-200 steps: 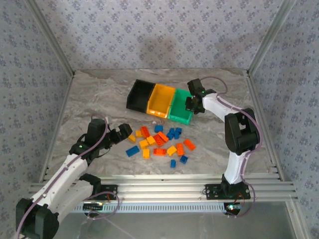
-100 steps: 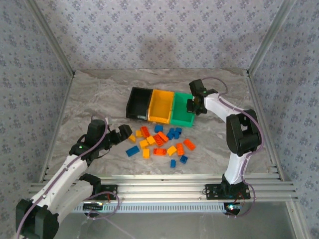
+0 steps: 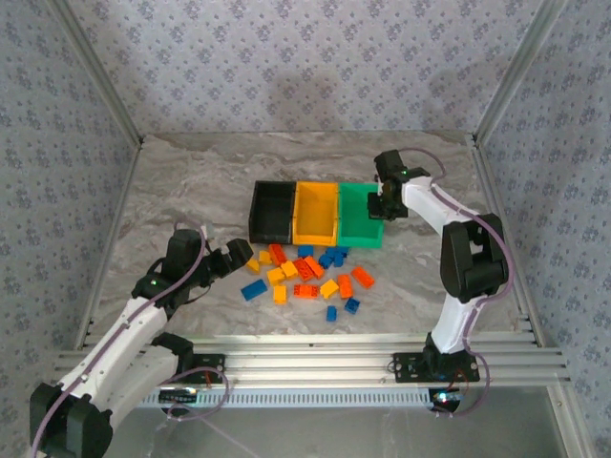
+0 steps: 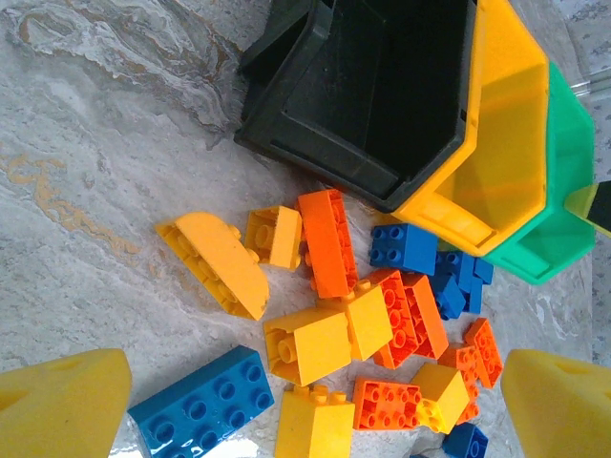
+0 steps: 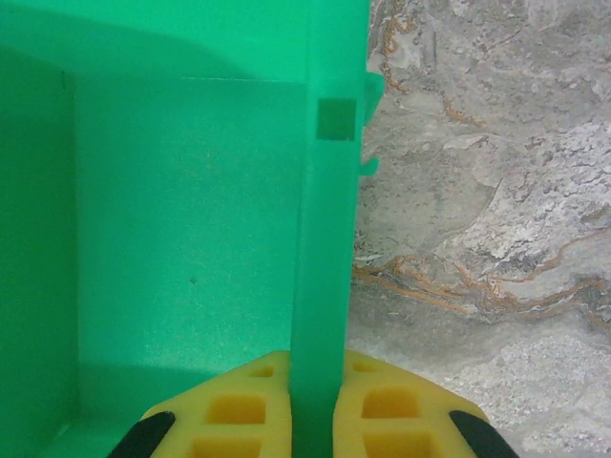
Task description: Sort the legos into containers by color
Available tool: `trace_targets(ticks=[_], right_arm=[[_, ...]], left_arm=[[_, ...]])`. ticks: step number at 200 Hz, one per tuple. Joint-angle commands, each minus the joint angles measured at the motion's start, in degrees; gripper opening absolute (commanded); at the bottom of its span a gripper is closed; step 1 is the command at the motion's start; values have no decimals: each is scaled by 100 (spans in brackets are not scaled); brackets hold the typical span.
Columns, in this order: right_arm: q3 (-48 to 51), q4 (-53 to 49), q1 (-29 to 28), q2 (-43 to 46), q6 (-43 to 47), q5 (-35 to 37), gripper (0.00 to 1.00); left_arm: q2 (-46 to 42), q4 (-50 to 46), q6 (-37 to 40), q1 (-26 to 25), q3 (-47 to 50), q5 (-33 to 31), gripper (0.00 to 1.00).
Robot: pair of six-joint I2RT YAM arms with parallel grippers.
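Note:
The legos (image 3: 305,272), yellow, orange-red and blue bricks, lie in a loose pile mid-table. Just behind them stand the containers in a straight row: black (image 3: 271,212), yellow-orange (image 3: 316,212) and green (image 3: 358,215), all empty. My right gripper (image 3: 385,203) is shut on the green bin's right wall (image 5: 329,239), its yellow pads (image 5: 239,415) pinching it from both sides. At the pile's left edge my left gripper (image 3: 243,256) stands open, well above the table. In the left wrist view a blue brick (image 4: 200,405) and a yellow brick (image 4: 307,345) lie between its fingertips (image 4: 62,405).
The marble tabletop (image 3: 191,191) is bare to the left of and behind the bins. Slanted metal posts (image 3: 105,86) and patterned walls enclose the sides and back. An aluminium rail (image 3: 305,358) runs along the near edge.
My right gripper has swung the row of bins rightward and square to the table, still holding the green wall. The left arm and the pile have not moved.

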State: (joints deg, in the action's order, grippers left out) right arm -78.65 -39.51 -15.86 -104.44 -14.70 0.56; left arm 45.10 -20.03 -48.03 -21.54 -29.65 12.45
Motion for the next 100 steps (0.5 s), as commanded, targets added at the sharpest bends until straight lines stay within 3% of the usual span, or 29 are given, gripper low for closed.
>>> trace_targets(ticks=[1,74,100], right_arm=[[-357,-273,-113,-252,248,-93,0],[-671,-382,-128,-611,124,-7,0],[-625,-289,-127,-495,13,1,31]], left_arm=[[-60,-136,35,-36,-45,76,100],[-67,-73,-5,-34,56,99,100],[-58,-50,9,-34,56,91,100]])
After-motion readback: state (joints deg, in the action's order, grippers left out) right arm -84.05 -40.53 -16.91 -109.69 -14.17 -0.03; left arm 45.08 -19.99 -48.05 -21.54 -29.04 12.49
